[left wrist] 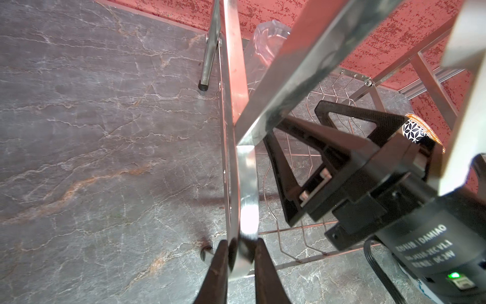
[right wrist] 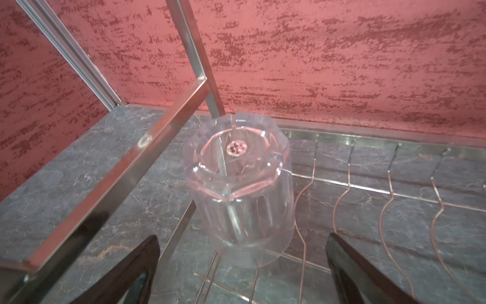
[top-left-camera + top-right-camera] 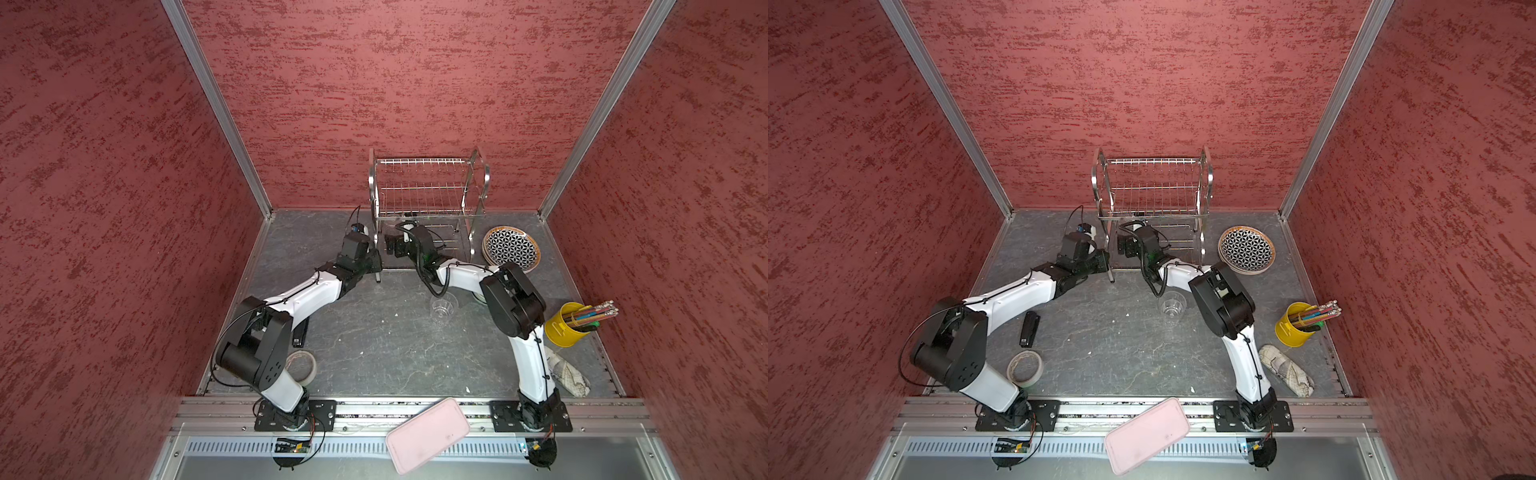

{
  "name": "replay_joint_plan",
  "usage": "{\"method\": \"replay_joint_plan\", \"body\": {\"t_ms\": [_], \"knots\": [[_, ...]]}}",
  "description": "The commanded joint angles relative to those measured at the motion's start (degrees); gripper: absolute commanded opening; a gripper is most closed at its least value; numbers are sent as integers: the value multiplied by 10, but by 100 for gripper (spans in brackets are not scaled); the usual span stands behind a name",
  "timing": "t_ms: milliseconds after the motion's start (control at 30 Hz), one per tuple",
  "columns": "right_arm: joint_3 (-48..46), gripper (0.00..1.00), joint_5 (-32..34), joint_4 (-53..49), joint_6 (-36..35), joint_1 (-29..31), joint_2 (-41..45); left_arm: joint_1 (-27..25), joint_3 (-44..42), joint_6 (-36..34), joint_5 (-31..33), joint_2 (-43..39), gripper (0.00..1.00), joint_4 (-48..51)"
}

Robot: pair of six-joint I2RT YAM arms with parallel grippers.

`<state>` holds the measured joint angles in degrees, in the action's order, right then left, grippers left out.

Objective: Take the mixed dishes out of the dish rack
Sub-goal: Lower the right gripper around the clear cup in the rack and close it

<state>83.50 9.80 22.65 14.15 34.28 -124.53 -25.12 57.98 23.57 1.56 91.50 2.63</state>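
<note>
The left gripper (image 1: 243, 259) is clenched on the two-tier shiny steel wire dish rack (image 3: 424, 187). One black finger (image 1: 219, 268) presses each face of the rounded side-frame band, low at the rack's seven o'clock corner, taking the back wall in both top views as twelve. The right gripper (image 2: 242, 238) is released and spread wide, grasping nothing, and reaches into the lower tier from six o'clock. Its dark fingers (image 2: 349, 263) stand apart on either side of a clear faceted plastic cup (image 2: 238, 200). That cup sits upside down on the lower wire shelf near the rack's ten o'clock corner, just beside the side frame. On the grey marbled tabletop (image 3: 374, 353), a black-and-white geometric plate with brown rim (image 3: 512, 248) lies near the rack at its four o'clock. A second clear cup (image 3: 444, 307) stands at the rack's six o'clock, just beside the right forearm. Farther out, a yellow cup of pencils (image 3: 567, 328) stands at the table's four o'clock, with a rolled pale cloth (image 3: 569, 374) near it toward five. A roll of pale tape (image 3: 301, 365) lies at seven, and a pink rectangular tray (image 3: 428, 434) rests across the front rail at six.
</note>
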Motion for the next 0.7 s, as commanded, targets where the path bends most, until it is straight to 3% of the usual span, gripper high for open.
{"method": "replay_joint_plan", "body": {"t_ms": [0,667], "knots": [[15,99,29,33,18,-4,-15,2,15,15,-16,6,13,-13],[91,99,57,24,40,-4,-79,0,15,16,-28,8,12,-16]]}}
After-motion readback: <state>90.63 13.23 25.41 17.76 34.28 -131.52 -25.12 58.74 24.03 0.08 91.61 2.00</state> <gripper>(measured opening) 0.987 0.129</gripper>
